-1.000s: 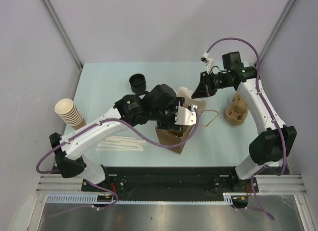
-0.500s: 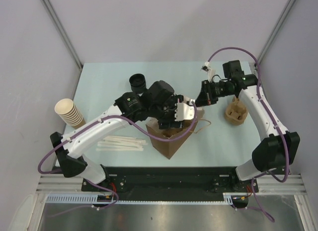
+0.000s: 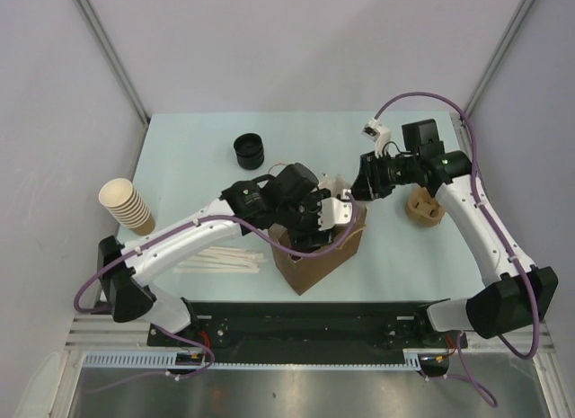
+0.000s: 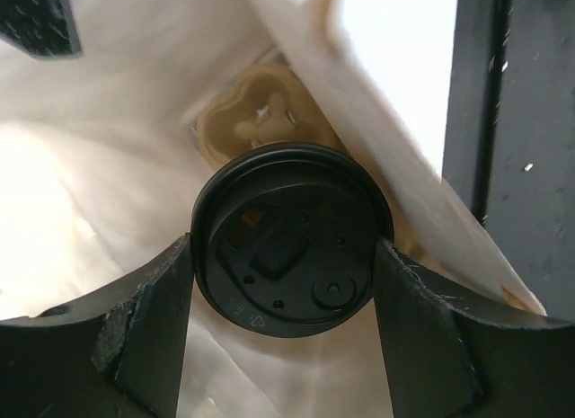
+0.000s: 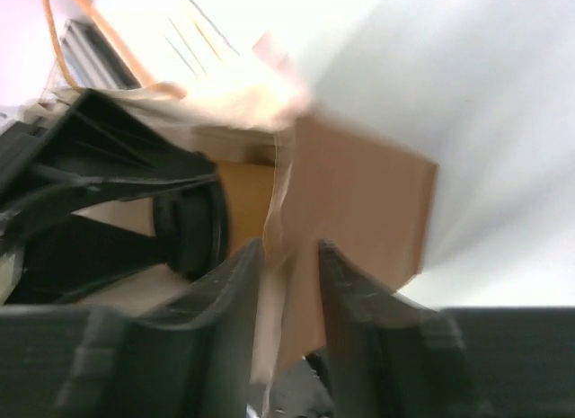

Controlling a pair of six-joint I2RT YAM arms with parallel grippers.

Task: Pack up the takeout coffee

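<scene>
The takeout coffee point(image 4: 289, 241), a brown cup with a round black lid, hangs inside the brown paper bag point(image 3: 310, 265). My left gripper point(image 4: 283, 249) is shut on it, one finger against each side of the lid. From above, the left gripper point(image 3: 325, 218) sits in the bag's mouth and hides the cup. My right gripper point(image 3: 357, 186) is at the bag's far right rim. In the right wrist view its jaws point(image 5: 289, 249) stand apart with the bag's wall point(image 5: 359, 202) edge in the gap, and the coffee's lid point(image 5: 189, 229) shows just inside.
A pulp cup carrier point(image 4: 256, 117) lies at the bag's bottom under the cup. Another carrier point(image 3: 424, 205) sits right of the bag. A stack of cream cups point(image 3: 126, 205) stands at the left, loose black lids point(image 3: 249, 150) at the back, and wooden stirrers point(image 3: 220, 259) left of the bag.
The left gripper has gone down into the bag with the coffee. The right gripper has moved with the bag's rim, and its jaws have parted.
</scene>
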